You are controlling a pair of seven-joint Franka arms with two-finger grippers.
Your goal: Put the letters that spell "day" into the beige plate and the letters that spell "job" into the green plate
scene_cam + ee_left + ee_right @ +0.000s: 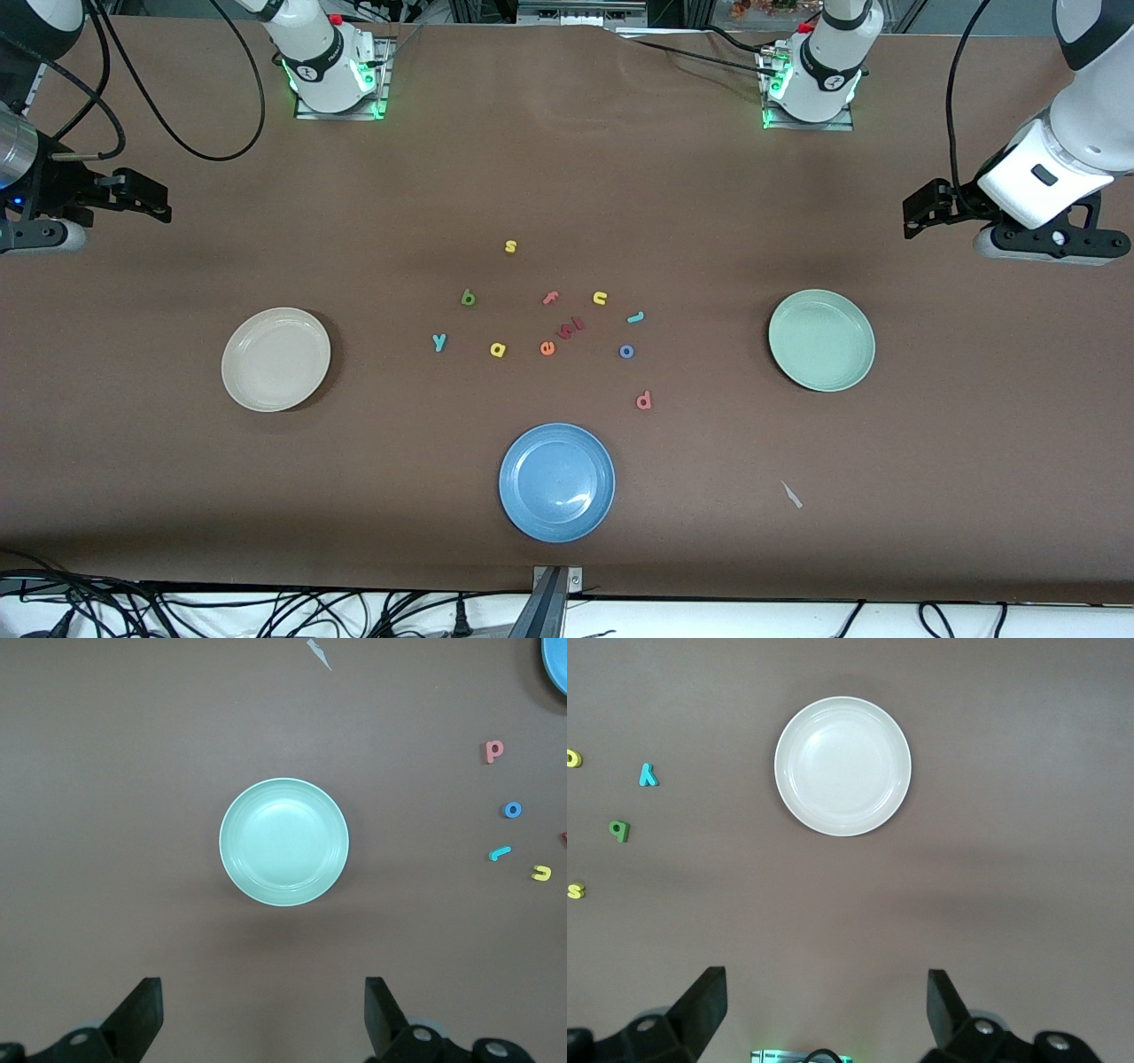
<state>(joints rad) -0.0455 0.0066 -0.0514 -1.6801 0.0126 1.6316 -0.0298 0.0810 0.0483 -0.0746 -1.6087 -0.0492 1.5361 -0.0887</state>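
The right hand [151, 199] waits with fingers apart, high over the brown table [567, 177], the left hand [921, 213] likewise. Round cream-beige plate [275, 359] and pale mint-green plate [821, 340] lie bare; between them, foam letters scattered: teal "y" [438, 341], green stem-and-bowl letter [468, 298], yellow "a" [497, 349], blue ring "o" [626, 351], teal "j" [635, 316], red stem-and-bowl letter [643, 400].

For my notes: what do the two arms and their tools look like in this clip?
Both arms are white with black joint rings, on square bases lit green. Black cables loop from the right arm. The left tool and right tool are black with two flat, wedge-shaped fingers on black bodies; a silver cylinder sits at the right wrist.
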